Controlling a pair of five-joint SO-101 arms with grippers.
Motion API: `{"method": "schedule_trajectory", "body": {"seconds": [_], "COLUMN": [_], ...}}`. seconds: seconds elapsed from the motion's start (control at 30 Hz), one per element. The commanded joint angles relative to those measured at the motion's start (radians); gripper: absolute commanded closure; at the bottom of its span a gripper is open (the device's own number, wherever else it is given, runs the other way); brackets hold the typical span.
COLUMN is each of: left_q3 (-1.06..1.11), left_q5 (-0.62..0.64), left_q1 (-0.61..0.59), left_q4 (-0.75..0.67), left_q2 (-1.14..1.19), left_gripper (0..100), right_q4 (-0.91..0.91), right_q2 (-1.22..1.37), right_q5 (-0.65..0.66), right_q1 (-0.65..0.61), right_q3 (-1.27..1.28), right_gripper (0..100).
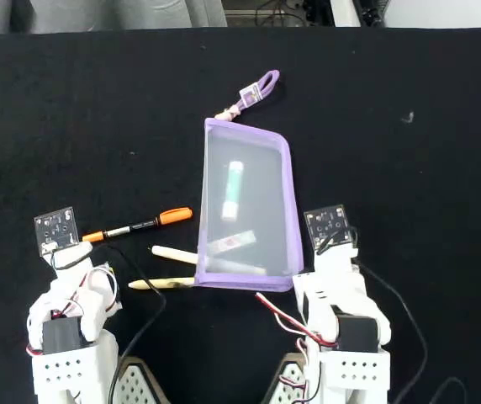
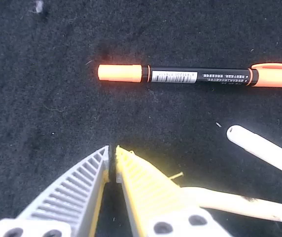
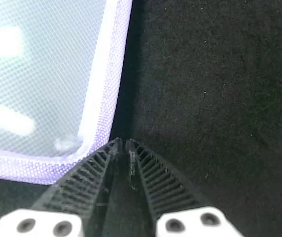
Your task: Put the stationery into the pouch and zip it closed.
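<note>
The left pincer (image 2: 112, 148), jaws pressed together and gripping nothing, is hovering at the high view's lower left. Just beyond its tip the orange marker (image 1: 140, 225) is lying crosswise on the black bench (image 1: 409, 168), pointing rightward toward the purple pouch (image 1: 266, 177) at centre.

High camera far above the pouch (image 1: 245, 206), downward; wrist cameras close either side, right one on its corner
</note>
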Motion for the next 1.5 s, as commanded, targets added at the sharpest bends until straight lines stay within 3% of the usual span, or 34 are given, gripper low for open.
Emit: {"method": "schedule_trajectory", "body": {"seconds": [0.0, 0.83, 1.2, 1.27, 1.47], "left_q3": [0.022, 0.022, 0.022, 0.022, 0.022], "left_q5": [0.005, 0.005, 0.005, 0.005, 0.005], "left_q1": [0.004, 0.004, 0.004, 0.004, 0.004], "left_q4": [0.003, 0.003, 0.003, 0.003, 0.003], "left_q2": [0.005, 0.005, 0.005, 0.005, 0.005], "left_gripper": [97, 97, 97, 97, 97], "right_q4": [0.006, -0.008, -0.259, -0.325, -0.493], "right_q2": [-0.076, -0.084, -0.084, -0.084, -0.082], "right_q5": [0.003, 0.003, 0.005, 0.054, 0.110], "right_q1": [0.015, -0.029, -0.028, -0.023, -0.028], "right_q3": [-0.002, -0.002, -0.007, -0.010, -0.015], "right_gripper": [98.0, 97.7, 97.6, 97.1, 81.8]}}
